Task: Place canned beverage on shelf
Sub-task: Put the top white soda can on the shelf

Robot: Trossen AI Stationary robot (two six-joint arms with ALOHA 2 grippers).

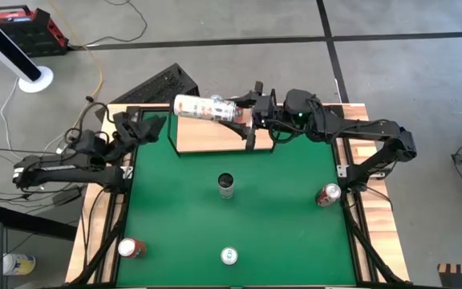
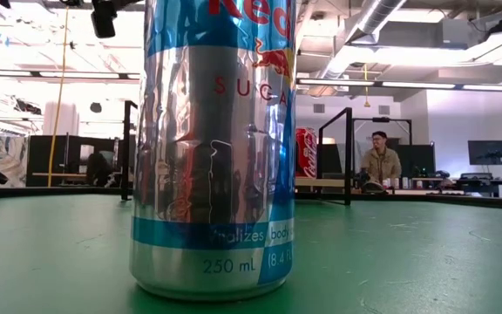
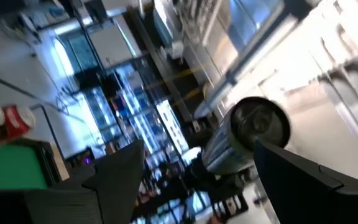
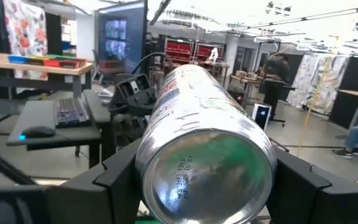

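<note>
A silver beverage can (image 1: 203, 107) lies level in the air over the far edge of the shelf (image 1: 211, 138), a light-wood board with a thin black wire frame at the far side of the green mat (image 1: 279, 217). My right gripper (image 1: 243, 112) reaches in from the right and is shut on this can, whose base (image 4: 207, 168) faces the right wrist camera. My left gripper (image 1: 147, 124) stands open and holds nothing at the mat's far left corner. In the left wrist view the held can (image 3: 244, 134) shows beyond its fingers. My right gripper pinches the can's side walls near its base end (image 4: 143, 163) between its two fingers (image 4: 114, 177). The fingers come in level from the table's right and lie along the can. The can lies on its side, lifted clear above the shelf, its top end pointing toward the table's left.
An upright can (image 1: 226, 185) stands mid-mat. A red can (image 1: 327, 195) is at the mat's right edge, another red one (image 1: 131, 248) near left, and a silver can (image 1: 228, 256) at the near edge fills the low view (image 2: 212, 148). A person (image 2: 380, 161) sits beyond the table.
</note>
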